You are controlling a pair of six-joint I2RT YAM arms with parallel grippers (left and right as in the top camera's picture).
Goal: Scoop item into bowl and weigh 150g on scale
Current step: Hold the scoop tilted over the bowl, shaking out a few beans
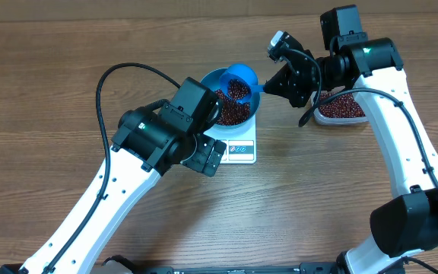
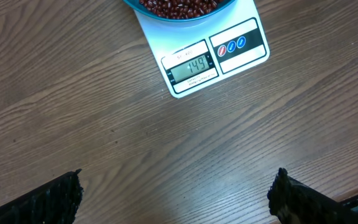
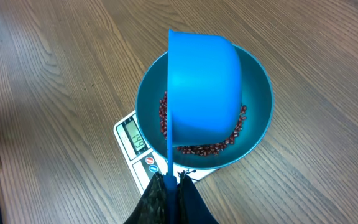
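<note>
Two claws are working over the wooden counter (image 1: 44, 61). The right claw (image 3: 173, 198) is gripping tight on the thin handle of a small blue scoop (image 3: 204, 93) and holding it tilted over the blue bowl (image 3: 261, 112). From overhead, red-brown beans (image 1: 230, 113) are showing inside the scoop's cup as well as in the bowl below it; the wrist view is showing only the cup's smooth outer side.

The bowl is sitting on the white scale (image 2: 197, 65), covering most of the platform and leaving the front panel bare. The display (image 2: 192, 66) is lit and seems to be reading 149, with the three round buttons just beside it. The beans are lying as a loose dark heap across the bowl's floor.

The left claw (image 2: 178, 180) is hovering above bare counter in front of the scale, with both fingers (image 2: 58, 199) standing wide apart, holding nothing and touching nothing.

More beans are lying in a clear tub (image 1: 333, 119) to the right of the scale, partly hidden under the right arm.
</note>
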